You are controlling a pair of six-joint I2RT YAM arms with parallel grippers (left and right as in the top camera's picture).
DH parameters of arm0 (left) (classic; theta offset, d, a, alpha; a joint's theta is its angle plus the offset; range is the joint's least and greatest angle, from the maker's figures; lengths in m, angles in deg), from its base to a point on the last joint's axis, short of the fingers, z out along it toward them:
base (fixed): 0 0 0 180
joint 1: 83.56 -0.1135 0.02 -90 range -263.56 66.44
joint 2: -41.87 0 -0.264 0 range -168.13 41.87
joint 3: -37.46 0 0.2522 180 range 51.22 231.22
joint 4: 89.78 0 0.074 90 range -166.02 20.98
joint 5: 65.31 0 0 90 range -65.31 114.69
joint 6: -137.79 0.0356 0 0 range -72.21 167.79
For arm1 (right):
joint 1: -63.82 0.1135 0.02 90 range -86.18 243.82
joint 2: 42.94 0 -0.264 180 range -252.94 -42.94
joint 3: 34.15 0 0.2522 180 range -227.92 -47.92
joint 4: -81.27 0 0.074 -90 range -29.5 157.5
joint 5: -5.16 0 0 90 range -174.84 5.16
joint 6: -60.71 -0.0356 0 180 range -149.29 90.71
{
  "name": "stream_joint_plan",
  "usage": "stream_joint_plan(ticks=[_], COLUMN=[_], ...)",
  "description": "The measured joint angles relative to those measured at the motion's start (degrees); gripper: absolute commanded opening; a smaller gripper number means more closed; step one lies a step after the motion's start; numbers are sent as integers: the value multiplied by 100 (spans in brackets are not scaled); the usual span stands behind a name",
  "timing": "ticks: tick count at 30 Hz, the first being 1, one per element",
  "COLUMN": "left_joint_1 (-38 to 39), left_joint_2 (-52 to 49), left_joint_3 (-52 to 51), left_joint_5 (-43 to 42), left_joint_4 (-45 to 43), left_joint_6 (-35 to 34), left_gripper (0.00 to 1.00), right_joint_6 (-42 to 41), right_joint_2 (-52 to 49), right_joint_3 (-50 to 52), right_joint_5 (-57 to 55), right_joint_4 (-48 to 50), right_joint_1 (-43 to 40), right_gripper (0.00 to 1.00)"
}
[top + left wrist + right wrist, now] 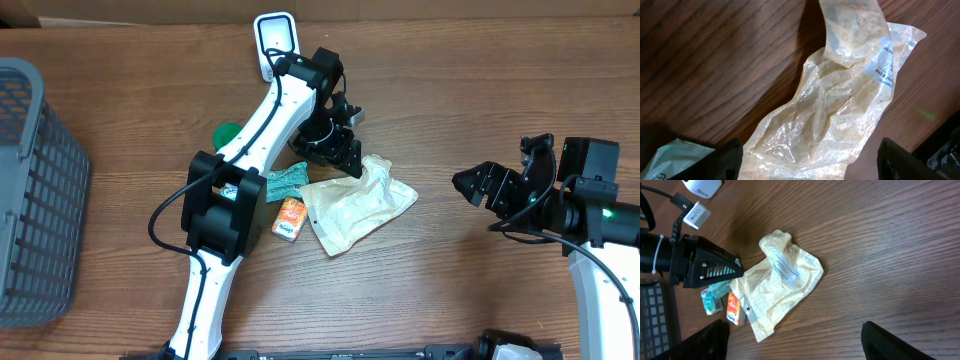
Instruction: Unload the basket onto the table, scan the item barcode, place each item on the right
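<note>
A crumpled beige plastic bag (358, 205) lies on the wood table, with a white printed label (883, 64) near its upper edge. My left gripper (343, 160) hovers over the bag's upper-left end. In the left wrist view this gripper (812, 164) is open: the bag (825, 115) lies between its fingers (726, 161), with bare wood between the bag and the right finger. My right gripper (463, 183) is open to the right of the bag, apart from it. In its own view the right gripper (805, 342) holds nothing and the bag (785, 287) lies ahead.
An orange packet (290, 218) and a teal packet (285, 180) lie left of the bag. A green object (228, 132) sits behind the left arm. The white scanner (275, 40) stands at the back. A grey basket (30, 190) fills the left edge.
</note>
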Motion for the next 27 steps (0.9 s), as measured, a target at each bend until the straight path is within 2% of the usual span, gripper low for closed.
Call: stream_joint_plan(ticks=[6,14,18,27], left_joint_1=[2,-46,-50,-48], left_joint_2=[0,0,0,-243], left_joint_3=[-2,-2,-2,-2], left_joint_5=[-2,0,0,-2], left_joint_4=[-109,-295,-306,-295], left_joint_6=[83,-70,-74,-273], left_gripper=[67,57,55,49], right_joint_6=[-107,-758,-1325,-2935], right_joint_2=[-15,-496,-798,-1176], right_joint_3=[0,435,907,1853], right_joint_5=[0,463,728,695], right_joint_4=[70,431,1047,2463], right_joint_1=[7,321,887,2002], right_gripper=[80,64,59,59])
